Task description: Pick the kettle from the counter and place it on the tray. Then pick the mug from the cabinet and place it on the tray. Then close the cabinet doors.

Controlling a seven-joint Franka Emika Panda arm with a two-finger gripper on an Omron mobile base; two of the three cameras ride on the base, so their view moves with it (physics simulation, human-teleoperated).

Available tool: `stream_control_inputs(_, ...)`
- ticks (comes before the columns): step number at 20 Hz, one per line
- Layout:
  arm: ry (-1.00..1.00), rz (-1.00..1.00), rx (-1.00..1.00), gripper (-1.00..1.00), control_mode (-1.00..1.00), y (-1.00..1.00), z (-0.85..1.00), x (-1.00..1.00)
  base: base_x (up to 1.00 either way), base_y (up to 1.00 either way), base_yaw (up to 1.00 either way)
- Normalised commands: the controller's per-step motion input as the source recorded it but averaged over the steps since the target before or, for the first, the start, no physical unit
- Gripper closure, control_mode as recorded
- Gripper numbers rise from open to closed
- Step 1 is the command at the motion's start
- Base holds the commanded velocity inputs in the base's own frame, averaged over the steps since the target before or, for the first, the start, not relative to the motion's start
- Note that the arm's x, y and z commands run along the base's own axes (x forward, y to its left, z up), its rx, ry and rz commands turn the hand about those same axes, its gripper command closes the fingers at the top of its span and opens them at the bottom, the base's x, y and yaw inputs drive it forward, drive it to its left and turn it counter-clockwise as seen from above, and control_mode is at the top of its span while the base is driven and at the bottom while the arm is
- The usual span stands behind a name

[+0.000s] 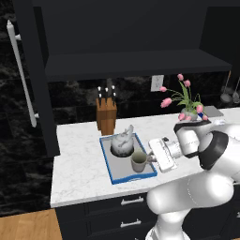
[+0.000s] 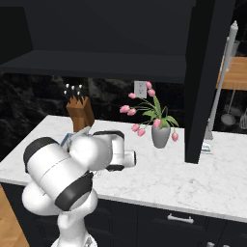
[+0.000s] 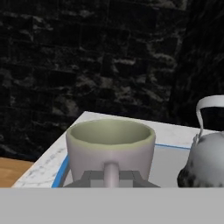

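The mottled grey-white kettle [image 1: 122, 143] stands on the far half of the blue-rimmed tray [image 1: 112, 174] on the white marble counter [image 1: 77, 164]. The grey-beige mug [image 1: 138, 161] sits upright over the tray's near right corner. My gripper [image 1: 150, 158] reaches it from the right and is shut on its side handle. In the hand view the mug [image 3: 110, 146] is close ahead with my fingertips [image 3: 87, 178] on either side of its handle, the kettle [image 3: 205, 162] to its right and the tray rim [image 3: 61, 173] below. The cabinet [image 1: 136, 63] stands open, its left door [image 1: 28, 89] swung out.
A wooden knife block [image 1: 107, 115] stands behind the tray against the dark wall. A grey vase of pink tulips [image 2: 160, 134] is on the counter to the right. The right cabinet door [image 2: 202, 82] hangs open over the counter, beyond the vase. Dark drawers [image 1: 122, 206] lie below.
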Motion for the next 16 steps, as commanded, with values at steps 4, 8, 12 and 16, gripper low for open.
stream_control_inputs(4,0.0,0.0,0.0,1.0,-1.0,0.08,-0.13,0.01,0.0,0.0,0.0)
stream_control_inputs(8,0.0,0.0,0.0,1.0,-1.0,0.09,-0.15,0.02,0.0,0.0,0.0)
stream_control_inputs(12,0.0,0.0,0.0,1.0,-1.0,0.07,-0.16,0.0,0.0,0.0,0.0)
stream_control_inputs(16,0.0,0.0,0.0,1.0,-1.0,0.07,-0.19,0.0,0.0,0.0,0.0)
